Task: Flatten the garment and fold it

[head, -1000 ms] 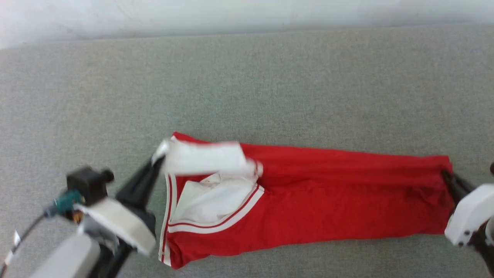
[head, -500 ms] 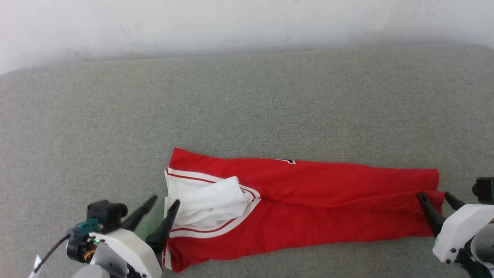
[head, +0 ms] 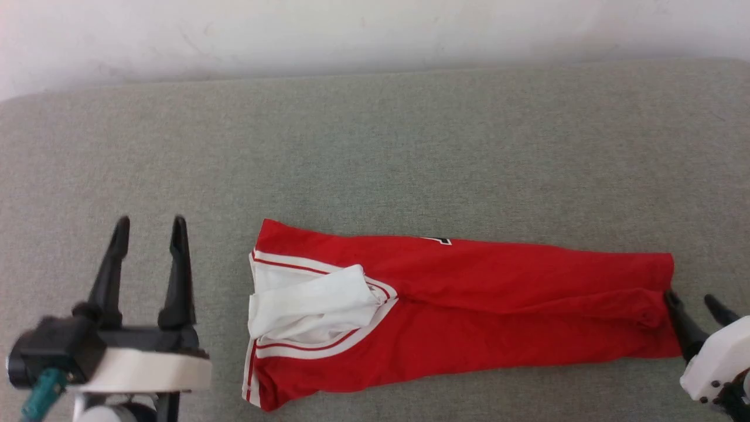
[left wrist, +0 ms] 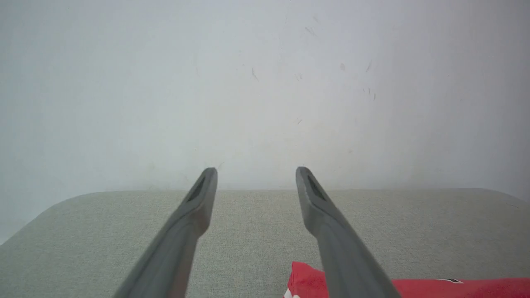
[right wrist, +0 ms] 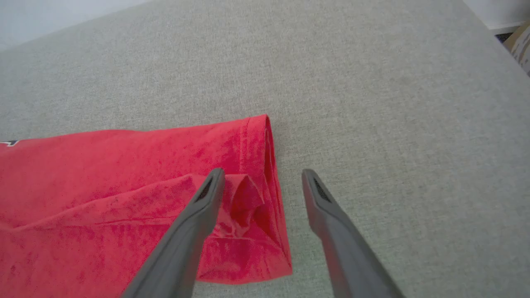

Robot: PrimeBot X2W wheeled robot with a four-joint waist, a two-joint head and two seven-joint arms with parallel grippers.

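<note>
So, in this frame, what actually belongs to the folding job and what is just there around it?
Job: garment, partly folded lengthwise; left gripper, open, beside its collar end; right gripper, open, at its hem.
Just there: grey padded surface under it; white wall behind; a tan object past the surface's corner, too cropped to name.

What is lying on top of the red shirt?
A crumpled white sleeve lies on the red shirt, across its striped neckline. Whatever is beneath the sleeve is covered, so I can't see it.
</note>
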